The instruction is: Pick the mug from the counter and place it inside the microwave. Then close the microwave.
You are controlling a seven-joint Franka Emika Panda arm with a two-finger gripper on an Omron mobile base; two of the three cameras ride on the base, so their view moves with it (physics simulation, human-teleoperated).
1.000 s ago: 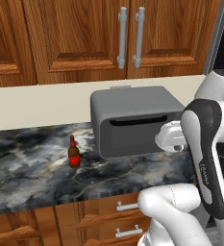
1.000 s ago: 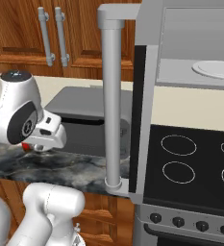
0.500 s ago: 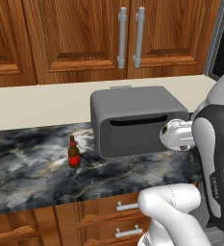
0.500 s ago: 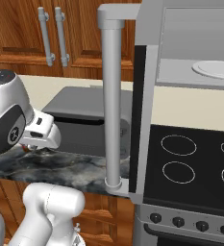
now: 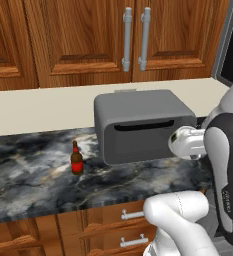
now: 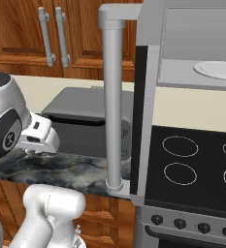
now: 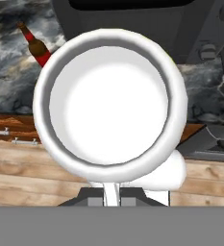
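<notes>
- The large silver-grey microwave (image 6: 182, 63) stands open above the black stove top (image 6: 192, 169); its dark glass door with the long bar handle (image 6: 113, 97) swings out toward the arm, and the white round plate (image 6: 216, 69) is visible inside.
- The dark marbled stone desk (image 5: 33, 175) carries a smaller dark-grey slotted box (image 5: 143, 127) and a small brown bottle with red label (image 5: 77, 159).
- The small white mug (image 7: 111, 103) is off the desk, in the air before the wooden drawers; the tool (image 7: 111, 199) is pinched narrow on its handle, and the mouth faces the hand camera.
- I judge the step is carrying. It should rise clear of the door edge, keep the mug level, then enter over the plate.
- The mug's handle and the tips of the tool are hard to make out.
</notes>
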